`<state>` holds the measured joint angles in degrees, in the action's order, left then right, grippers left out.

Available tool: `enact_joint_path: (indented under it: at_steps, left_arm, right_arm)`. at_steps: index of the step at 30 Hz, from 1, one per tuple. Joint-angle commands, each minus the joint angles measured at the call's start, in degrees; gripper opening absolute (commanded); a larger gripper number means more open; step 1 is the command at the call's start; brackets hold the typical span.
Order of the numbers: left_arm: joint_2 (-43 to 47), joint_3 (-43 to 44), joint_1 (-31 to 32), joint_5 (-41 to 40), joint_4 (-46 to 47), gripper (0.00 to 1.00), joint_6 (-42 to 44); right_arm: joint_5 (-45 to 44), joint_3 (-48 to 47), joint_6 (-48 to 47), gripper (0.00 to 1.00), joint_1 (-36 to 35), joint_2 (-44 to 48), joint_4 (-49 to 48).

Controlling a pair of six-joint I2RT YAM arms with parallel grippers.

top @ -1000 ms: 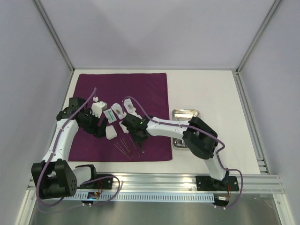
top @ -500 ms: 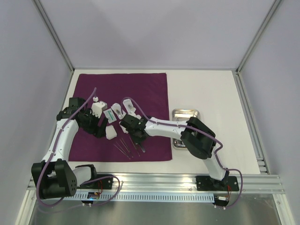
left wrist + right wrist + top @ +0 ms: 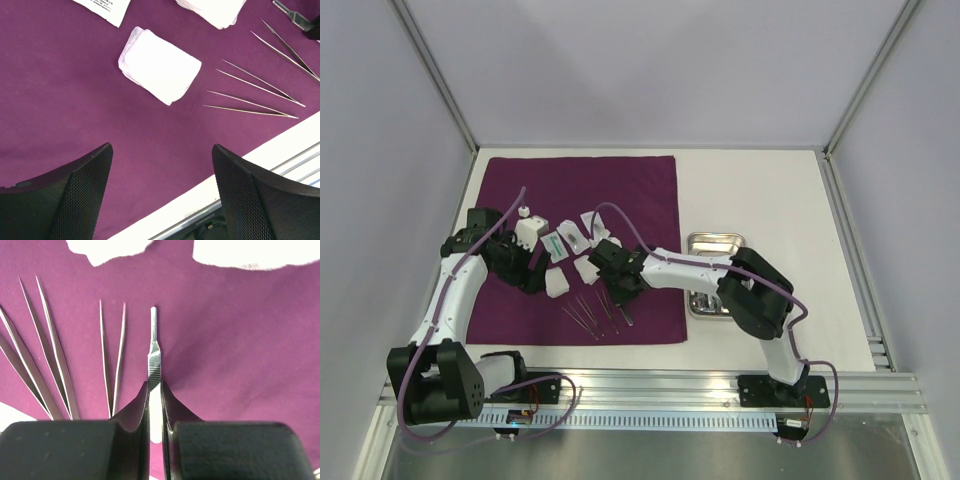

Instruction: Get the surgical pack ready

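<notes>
Hovering spread wide, left fingers (image 3: pixel 80 190) hang released above the purple cloth (image 3: pixel 60 100), near a gauze square (image 3: pixel 160 72). Right fingers (image 3: pixel 132 412) are clenched on a flat steel instrument (image 3: pixel 153 357) beside the tweezers (image 3: pixel 112 355). It is probably bound for the tray (image 3: pixel 717 240), off the cloth's right edge.

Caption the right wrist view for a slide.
Right hand closed on a slim steel instrument, tweezers beside it on purple cloth.
</notes>
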<state>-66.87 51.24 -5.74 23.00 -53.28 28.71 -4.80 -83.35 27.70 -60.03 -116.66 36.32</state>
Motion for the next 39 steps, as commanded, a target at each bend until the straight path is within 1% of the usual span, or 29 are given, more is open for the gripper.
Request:
enact_joint_path:
  at_steps: [1, 8, 12, 16, 17, 19, 20, 21, 22, 23, 24, 26, 28, 31, 36, 38, 39]
  left_arm:
    - [0.1, 0.6, 0.1, -0.1, 0.6, 0.89, -0.5]
    - [0.2, 0.6, 0.1, -0.5, 0.5, 0.89, -0.3]
    - [0.2, 0.5, 0.1, -0.6, 0.5, 0.89, -0.2]
    - [0.2, 0.6, 0.1, -0.3, 0.3, 0.89, -0.3]
    - [0.2, 0.6, 0.0, -0.3, 0.3, 0.89, -0.2]
    - [0.2, 0.6, 0.0, -0.3, 0.2, 0.89, -0.2]
    - [0.2, 0.6, 0.1, -0.3, 0.2, 0.89, -0.3]
    - [0.2, 0.6, 0.1, -0.3, 0.2, 0.89, -0.3]
    - [0.2, 0.6, 0.1, -0.4, 0.2, 0.89, -0.4]
    - [0.3, 0.6, 0.1, -0.4, 0.2, 0.89, -0.4]
    - [0.3, 0.6, 0.0, -0.4, 0.2, 0.89, -0.5]
    - [0.3, 0.6, 0.1, -0.3, 0.3, 0.89, -0.5]
    - [0.2, 0.7, 0.1, -0.3, 0.4, 0.89, -0.7]
    - [-0.2, 1.1, 0.1, -0.3, 0.3, 0.89, -0.8]
    - [-0.3, 1.3, 0.1, -0.2, 0.0, 0.89, -1.0]
    - [-0.2, 1.3, 0.2, -0.3, -0.1, 0.89, -0.8]
    - [-0.2, 1.4, 0.1, -0.4, -0.2, 0.89, -0.8]
  right_arm:
    - [2.1, 0.9, 0.8, 0.00, 0.4, 4.5, -2.6]
    - [2.5, 4.5, 1.5, 0.00, 1.8, 7.8, -4.8]
    - [0.9, 6.6, 1.9, 0.00, 3.5, 11.3, -5.0]
    - [-3.5, 10.1, 1.5, 0.00, 6.8, 18.4, -4.0]
    - [-4.2, 11.2, 0.8, 0.00, 7.8, 21.4, -2.8]
    - [-6.0, 15.4, 0.2, 0.00, 12.1, 26.4, -1.4]
    - [-6.3, 17.0, -0.2, 0.01, 15.4, 28.1, -1.2]
    - [-6.9, 20.8, -0.5, 0.00, 17.0, 29.6, -0.9]
    - [-7.2, 22.5, -0.6, 0.00, 18.7, 30.9, -0.5]
    - [-7.2, 24.6, -1.1, 0.01, 22.1, 33.5, -0.5]
    - [-6.9, 27.9, -1.3, 0.01, 23.7, 34.4, -0.7]
    - [-6.5, 30.8, -1.7, 0.00, 27.7, 36.1, -1.2]
    - [-6.4, 33.9, -2.0, 0.00, 29.5, 36.7, -2.3]
    - [-5.8, 35.8, -2.5, 0.00, 32.0, 36.2, -4.0]
    - [-6.3, 35.5, -3.0, 0.01, 32.2, 33.2, -4.9]
    - [-6.2, 34.8, -2.9, 0.07, 32.2, 33.0, -4.8]
    - [-6.4, 34.4, -2.9, 0.17, 32.3, 33.0, -4.2]
